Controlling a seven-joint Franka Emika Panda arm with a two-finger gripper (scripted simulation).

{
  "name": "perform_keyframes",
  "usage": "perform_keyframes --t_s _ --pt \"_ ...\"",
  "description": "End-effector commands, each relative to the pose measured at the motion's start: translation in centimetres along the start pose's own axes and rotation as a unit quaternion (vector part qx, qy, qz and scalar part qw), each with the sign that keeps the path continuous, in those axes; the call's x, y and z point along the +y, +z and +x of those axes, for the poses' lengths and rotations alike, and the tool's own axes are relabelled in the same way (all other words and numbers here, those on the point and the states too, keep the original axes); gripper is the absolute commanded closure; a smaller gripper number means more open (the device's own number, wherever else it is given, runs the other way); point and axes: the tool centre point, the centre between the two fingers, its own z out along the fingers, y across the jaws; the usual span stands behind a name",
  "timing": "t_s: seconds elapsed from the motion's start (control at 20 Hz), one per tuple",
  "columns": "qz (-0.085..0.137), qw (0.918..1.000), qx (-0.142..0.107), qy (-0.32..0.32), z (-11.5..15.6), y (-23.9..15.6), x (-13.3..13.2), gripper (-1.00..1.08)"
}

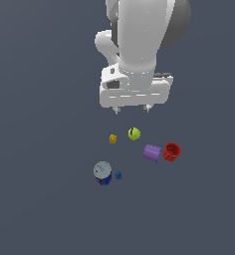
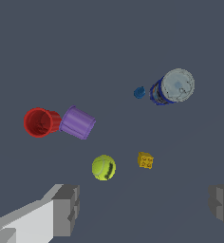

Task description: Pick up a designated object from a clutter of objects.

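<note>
The yellow-green ball [image 1: 134,133] with a darker seam lies on the grey floor; it also shows in the wrist view [image 2: 104,167]. My gripper [image 1: 132,109] hangs above and just behind it, open and empty, its fingers [image 2: 66,209] wide apart in the wrist view. Around the ball lie a tiny yellow block [image 1: 113,139], a purple cylinder [image 1: 152,153] on its side, a red cup [image 1: 172,151] touching the cylinder, a blue can with a grey top [image 1: 103,173] and a tiny blue piece [image 1: 118,175].
The grey floor [image 1: 40,199] stretches around the cluster. The white arm [image 1: 139,45] fills the upper middle of the exterior view. In the wrist view the yellow block [image 2: 145,160] lies close beside the ball.
</note>
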Motion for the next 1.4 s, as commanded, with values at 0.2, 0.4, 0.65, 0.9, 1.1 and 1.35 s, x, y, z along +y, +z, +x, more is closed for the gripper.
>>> perform_keyframes --t_s 0.2,0.4,0.65,0.9,1.1,1.35 --pt "0.000 1.0000 0.001 -0.009 0.2 -0.1 -0.6 -0.92" --pt "-0.001 0.9996 0.003 -0.029 0.5 -0.2 -2.1 -0.92" --pt "-0.001 0.9995 0.004 -0.032 0.6 -0.2 -2.4 -0.92" --pt "-0.002 0.9992 0.004 -0.040 0.6 0.4 -2.4 -0.92" --pt "-0.004 0.9985 0.005 -0.054 0.4 1.8 -2.5 -0.92" --pt "-0.007 0.9964 0.006 -0.084 0.0 4.4 -2.7 -0.92"
